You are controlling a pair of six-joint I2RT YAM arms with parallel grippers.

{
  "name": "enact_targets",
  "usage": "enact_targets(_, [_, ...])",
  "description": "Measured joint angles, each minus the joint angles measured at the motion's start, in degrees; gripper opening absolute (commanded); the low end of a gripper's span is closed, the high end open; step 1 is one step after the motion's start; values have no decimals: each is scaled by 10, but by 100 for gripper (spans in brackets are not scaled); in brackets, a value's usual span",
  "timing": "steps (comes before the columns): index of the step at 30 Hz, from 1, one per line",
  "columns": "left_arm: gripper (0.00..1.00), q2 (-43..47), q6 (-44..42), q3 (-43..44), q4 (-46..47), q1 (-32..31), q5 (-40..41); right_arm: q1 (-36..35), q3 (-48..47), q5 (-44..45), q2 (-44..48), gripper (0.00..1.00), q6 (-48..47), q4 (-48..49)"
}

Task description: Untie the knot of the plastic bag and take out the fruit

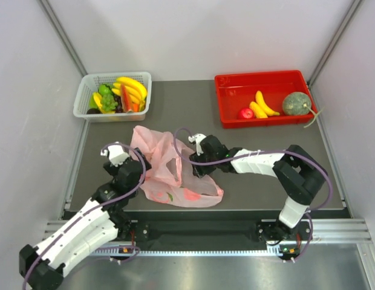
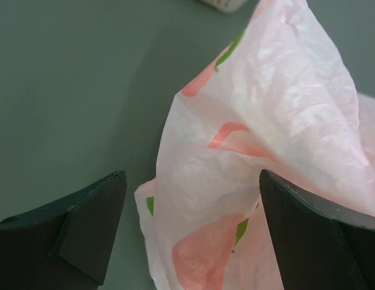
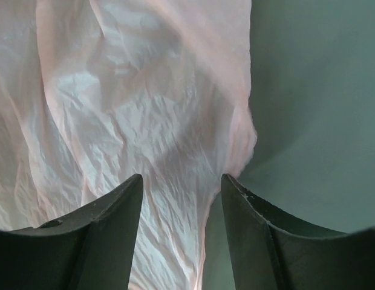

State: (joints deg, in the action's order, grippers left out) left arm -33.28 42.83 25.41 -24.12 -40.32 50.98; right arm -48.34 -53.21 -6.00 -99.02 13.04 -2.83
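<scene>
Flat on the matte dark worktop (image 1: pixel 193 109) between both arms: plastic bag (image 1: pixel 175 175), thin, translucent pink, crinkled, printed peach and green. Left pincer (image 2: pixel 190 181) gaping wide astride its creased edge, gripping nothing. Right pincer (image 3: pixel 181 184) parted halfway over wrinkled film, clamping nothing. Fruit (image 1: pixel 263 107) in glossy red tray (image 1: pixel 260 75): curved yellow, round dull-green, one round red.

Plastic bag (image 1: pixel 187 190): translucent pale pink, printed with coral blobs and small green leaf marks. Bin (image 1: pixel 260 75) red; in it small bananas (image 1: pixel 263 106) yellow, a red fruit (image 1: pixel 245 113) and a dull-green melon (image 1: pixel 296 104). Mesh basket (image 1: pixel 83 99) white, with larger bananas (image 1: pixel 132 89) yellow, grapes (image 1: pixel 106 99) green, slices (image 1: pixel 128 101) red-orange. Table mat (image 1: pixel 272 187) dark grey. Arms (image 1: pixel 84 226) white and black, cables (image 1: pixel 211 162) purple.
</scene>
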Motion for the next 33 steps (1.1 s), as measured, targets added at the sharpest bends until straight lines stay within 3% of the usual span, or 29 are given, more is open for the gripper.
enact_targets(1, [88,-16,-12,-8,24,30,-39,2,4,-2,5,55,-3,-5])
enact_targets(5, [79,-76,-48,-28,85,150,-173,9,20,-13,34,55,-14,-29])
enact_targets(9, [63,-97,-91,-29,137,180,-245,13,22,-23,66,54,-26,-47])
enact_targets(14, [27,-118,-125,-29,211,183,-313,20,22,-43,98,53,-41,-68])
enact_targets(15, [10,-129,-129,-29,225,185,-327,21,22,-49,102,52,-42,-71])
enact_targets(17, [0,-151,-133,-30,247,189,-346,23,22,-62,110,51,-46,-79])
enact_targets(26, [0,-253,-131,-38,354,225,-432,19,-7,-102,107,49,-47,-83])
enact_targets(33, [0,-380,-107,-35,459,258,-570,13,-57,-99,48,48,-21,-52])
